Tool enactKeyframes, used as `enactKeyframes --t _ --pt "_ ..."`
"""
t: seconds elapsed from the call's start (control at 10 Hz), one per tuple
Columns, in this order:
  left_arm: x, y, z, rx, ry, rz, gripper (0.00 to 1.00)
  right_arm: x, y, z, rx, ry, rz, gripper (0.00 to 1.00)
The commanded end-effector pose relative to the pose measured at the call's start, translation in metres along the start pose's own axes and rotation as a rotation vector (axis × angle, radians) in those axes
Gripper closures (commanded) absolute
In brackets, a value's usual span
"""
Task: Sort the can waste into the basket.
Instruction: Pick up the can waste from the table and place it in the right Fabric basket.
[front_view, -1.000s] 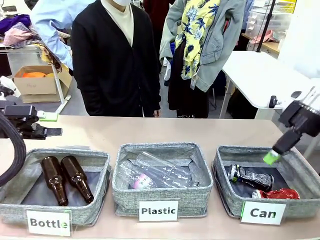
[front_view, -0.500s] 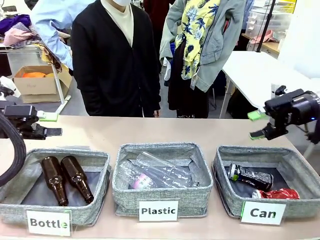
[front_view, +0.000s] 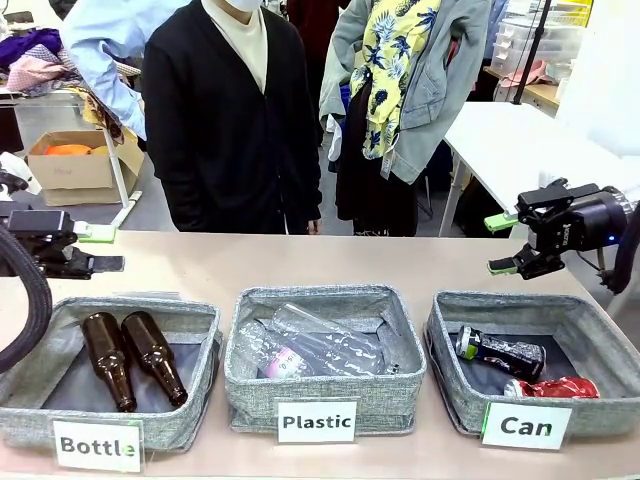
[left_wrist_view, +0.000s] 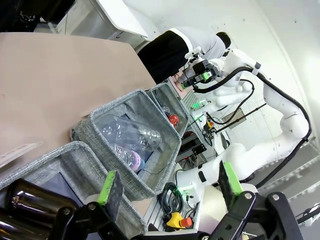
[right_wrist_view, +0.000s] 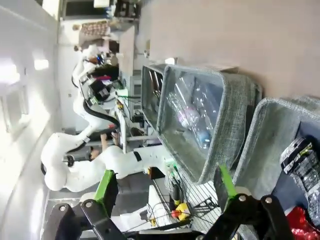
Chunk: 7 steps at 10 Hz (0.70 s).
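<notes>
Tan table: both cans, black and red, lie in "Can" basket; sorting judged finished. Right gripper and left gripper are spread, empty; only parking is called for.

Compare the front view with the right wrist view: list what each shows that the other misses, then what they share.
Front view alone: the person standing across the table, two brown bottles in the Bottle basket, and the white labels.
Right wrist view alone: the right gripper seen from behind its open green-padded fingers.
Both: the Plastic basket holding clear bottles, and the Can basket with the black can and red can inside.
</notes>
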<state>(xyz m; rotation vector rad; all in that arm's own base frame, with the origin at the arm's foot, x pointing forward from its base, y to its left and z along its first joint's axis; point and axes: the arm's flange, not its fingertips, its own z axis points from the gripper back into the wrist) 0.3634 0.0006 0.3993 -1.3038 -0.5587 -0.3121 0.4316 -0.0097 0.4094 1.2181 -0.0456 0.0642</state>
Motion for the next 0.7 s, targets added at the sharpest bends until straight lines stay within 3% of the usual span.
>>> enactKeyframes --t 0.0,0.6 --pt "-0.0045 -0.0039 0.0015 -0.006 0.012 -0.009 0.00 -0.0018 0.0017 0.0069 -0.001 0.011 0.036 0.00" --pt "-0.0045 -0.0039 0.0015 -0.006 0.012 -0.009 0.00 -0.0018 0.0017 0.0069 -0.001 0.011 0.036 0.00"
